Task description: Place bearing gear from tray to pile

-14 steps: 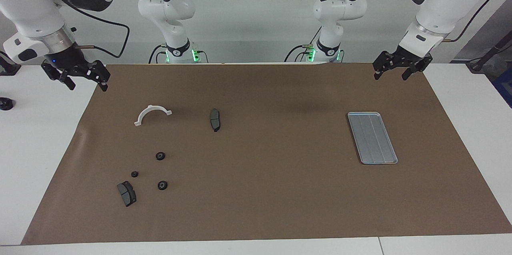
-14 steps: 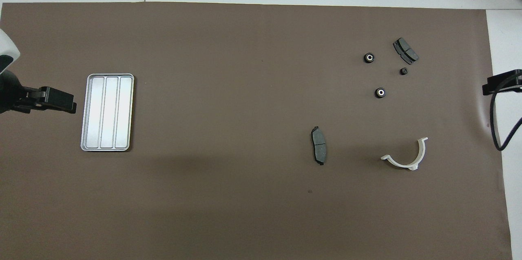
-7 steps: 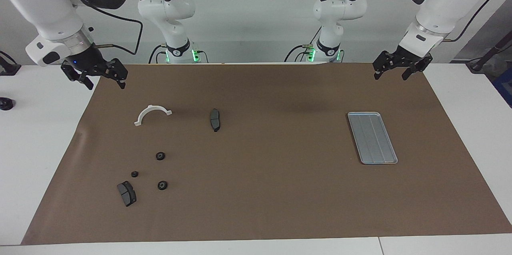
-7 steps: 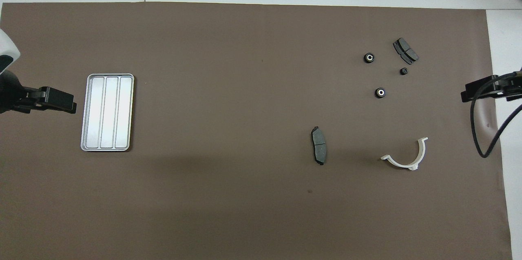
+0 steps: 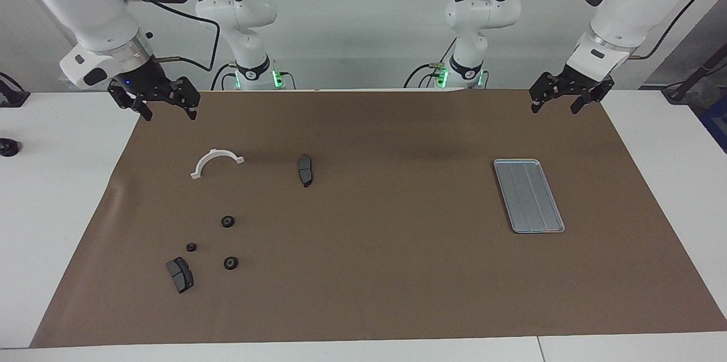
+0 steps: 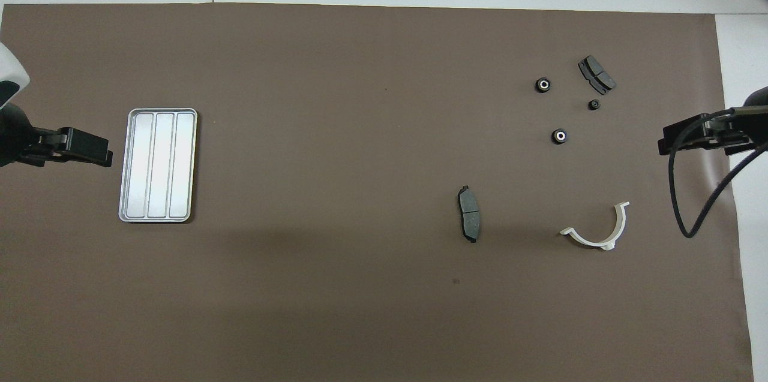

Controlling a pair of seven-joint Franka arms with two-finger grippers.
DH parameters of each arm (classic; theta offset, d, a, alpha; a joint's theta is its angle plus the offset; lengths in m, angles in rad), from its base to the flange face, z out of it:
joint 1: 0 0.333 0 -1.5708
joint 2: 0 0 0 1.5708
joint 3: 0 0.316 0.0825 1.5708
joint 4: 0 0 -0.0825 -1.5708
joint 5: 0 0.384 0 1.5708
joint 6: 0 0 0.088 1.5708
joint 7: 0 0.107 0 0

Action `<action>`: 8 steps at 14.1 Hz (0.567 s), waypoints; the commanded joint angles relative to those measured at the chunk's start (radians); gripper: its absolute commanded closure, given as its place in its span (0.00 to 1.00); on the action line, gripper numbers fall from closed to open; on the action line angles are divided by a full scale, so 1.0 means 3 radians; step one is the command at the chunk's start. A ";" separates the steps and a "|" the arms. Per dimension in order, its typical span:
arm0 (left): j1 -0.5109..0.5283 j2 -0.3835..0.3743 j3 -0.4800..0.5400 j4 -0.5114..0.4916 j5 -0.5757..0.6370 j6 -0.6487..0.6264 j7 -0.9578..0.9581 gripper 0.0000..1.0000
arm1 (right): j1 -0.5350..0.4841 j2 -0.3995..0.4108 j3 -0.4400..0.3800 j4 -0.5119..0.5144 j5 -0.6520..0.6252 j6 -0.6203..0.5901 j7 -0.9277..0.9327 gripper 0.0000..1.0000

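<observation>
Facing view shows our left tool (image 5: 555, 102) spread wide and empty over the worktop's robot-side edge, nearest the bare tray (image 5: 529, 195), while the pile (image 5: 228, 221) lies toward our wide-spread right tool (image 5: 167, 110).

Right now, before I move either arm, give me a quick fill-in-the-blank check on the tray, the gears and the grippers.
1. The number of gears lying in the tray is ____.
2. The pile holds ____ small black gears on the brown mat.
3. The tray lies toward the ____ arm's end of the table.
4. The right gripper and the left gripper both hold ____.

Missing words: zero; three; left; nothing
</observation>
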 commanded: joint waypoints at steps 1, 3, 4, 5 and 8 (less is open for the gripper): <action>0.0049 -0.0091 -0.0021 -0.0087 -0.0046 -0.0016 -0.0015 0.00 | 0.0000 -0.0074 -0.0005 -0.0050 0.0065 0.0007 0.0143 0.00; 0.0049 -0.0091 -0.0021 -0.0081 -0.0046 -0.0016 -0.0015 0.00 | 0.0050 -0.0069 0.0036 -0.0040 0.0065 0.0037 0.0500 0.00; 0.0049 -0.0086 -0.0021 -0.0086 -0.0046 -0.0016 -0.0015 0.00 | 0.0061 -0.0074 0.0046 -0.0040 0.0065 0.0068 0.0664 0.00; 0.0044 -0.0086 -0.0021 -0.0087 -0.0046 -0.0016 -0.0015 0.00 | 0.0096 -0.0074 0.0092 -0.0040 0.0065 0.0068 0.0813 0.00; 0.0044 -0.0086 -0.0021 -0.0087 -0.0046 -0.0016 -0.0015 0.00 | 0.0107 -0.0084 0.0107 -0.0055 0.0059 0.0134 0.0958 0.00</action>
